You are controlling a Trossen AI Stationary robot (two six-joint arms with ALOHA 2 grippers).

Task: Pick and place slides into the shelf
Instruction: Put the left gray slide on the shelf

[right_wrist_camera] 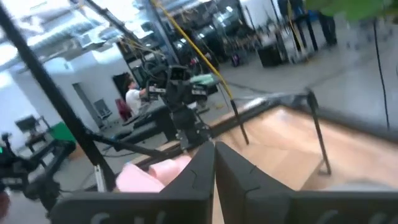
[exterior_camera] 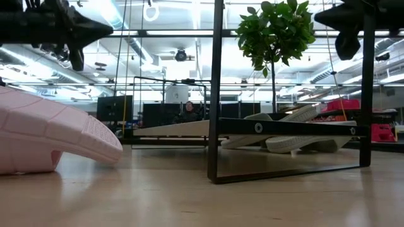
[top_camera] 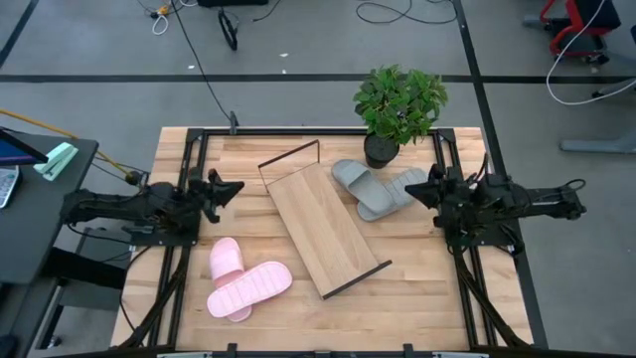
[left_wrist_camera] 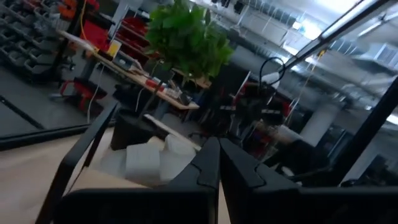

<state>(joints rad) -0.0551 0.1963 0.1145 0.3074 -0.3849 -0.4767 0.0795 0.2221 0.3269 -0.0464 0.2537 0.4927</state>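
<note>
On the wooden table (top_camera: 437, 288) there are four slides: two pink slides (top_camera: 245, 282) lie touching each other near the front left, and two grey slides (top_camera: 373, 187) lie overlapping at the back right, just beside one potted plant (top_camera: 397, 109). The one shelf (top_camera: 323, 228) lies diagonally in the middle of the table between the two pairs, with a black wire frame at each of its two ends, and no slide is on it. The left gripper (top_camera: 237, 186) at the left side and the right gripper (top_camera: 409, 188) at the right side both hang above the table with their fingers pressed together, and neither holds anything.
</note>
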